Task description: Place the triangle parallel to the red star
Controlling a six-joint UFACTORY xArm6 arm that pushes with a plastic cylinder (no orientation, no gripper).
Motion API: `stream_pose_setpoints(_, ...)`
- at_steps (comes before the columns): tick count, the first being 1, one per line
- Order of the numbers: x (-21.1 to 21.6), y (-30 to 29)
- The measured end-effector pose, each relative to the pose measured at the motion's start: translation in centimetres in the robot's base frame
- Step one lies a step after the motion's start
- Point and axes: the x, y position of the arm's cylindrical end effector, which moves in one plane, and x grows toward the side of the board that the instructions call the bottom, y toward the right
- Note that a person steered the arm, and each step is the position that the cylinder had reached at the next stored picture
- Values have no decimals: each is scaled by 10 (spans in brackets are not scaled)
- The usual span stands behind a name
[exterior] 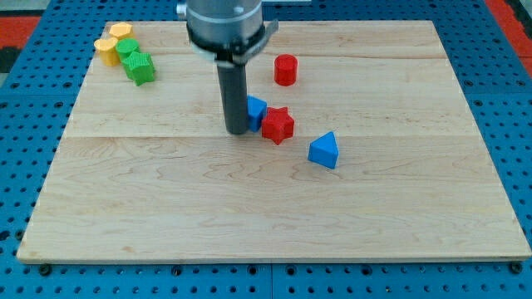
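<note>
The red star (278,124) lies near the middle of the wooden board (166,208). The blue triangle (324,150) lies apart from it, to the view's lower right. A blue block (256,110) touches the star's upper left side and is partly hidden by my rod. My tip (236,130) rests on the board just left of that blue block and of the star, well left of the triangle.
A red cylinder (285,70) stands above the star. Two yellow blocks (113,41) and two green blocks (135,62) cluster at the board's top left corner. The board lies on a blue perforated table.
</note>
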Motion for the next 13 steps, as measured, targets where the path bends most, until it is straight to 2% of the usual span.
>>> stream_pose_setpoints(1,-20,0)
stream_pose_setpoints(2,-34,-32)
stream_pose_setpoints(3,-36,20)
stream_pose_setpoints(11,-36,16)
stream_pose_setpoints(12,-38,8)
stream_pose_setpoints(13,3,-98)
